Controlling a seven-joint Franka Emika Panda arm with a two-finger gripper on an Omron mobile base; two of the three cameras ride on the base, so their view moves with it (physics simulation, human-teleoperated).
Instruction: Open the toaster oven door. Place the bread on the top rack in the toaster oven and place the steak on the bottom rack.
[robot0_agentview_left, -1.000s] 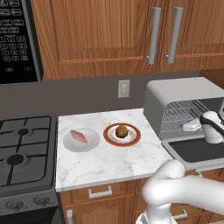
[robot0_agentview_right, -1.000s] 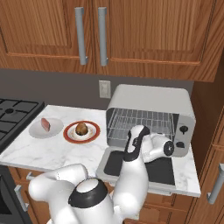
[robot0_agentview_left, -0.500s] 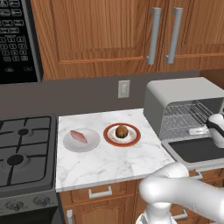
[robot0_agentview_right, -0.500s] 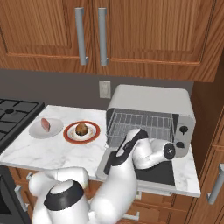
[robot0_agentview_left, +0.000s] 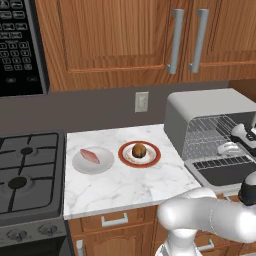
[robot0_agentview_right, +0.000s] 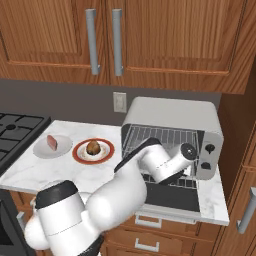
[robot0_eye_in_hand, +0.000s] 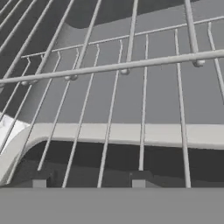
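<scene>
Two foods w/ me to load, neither touched: small round brown bread roll on a red-rimmed plate and flat pink-red raw steak slab on a pale grey plate, both on the white marble desk left of the light grey toaster oven. Its dark-glass drop-down door lies open and flat. My fingers sit right at the oven mouth, silver wire rack just ahead; tips apart, nothing between them, can't tell how wide. Roll looks light, firm-ish but crushable, so I'd pinch it gently across the middle. Steak looks soft, floppy, prob. slick; take it by the long edges, low to the plate. White wall outlet, gas hob, black keypad microwave sit off to the side. Open door and plate rims are what I'd clip.
</scene>
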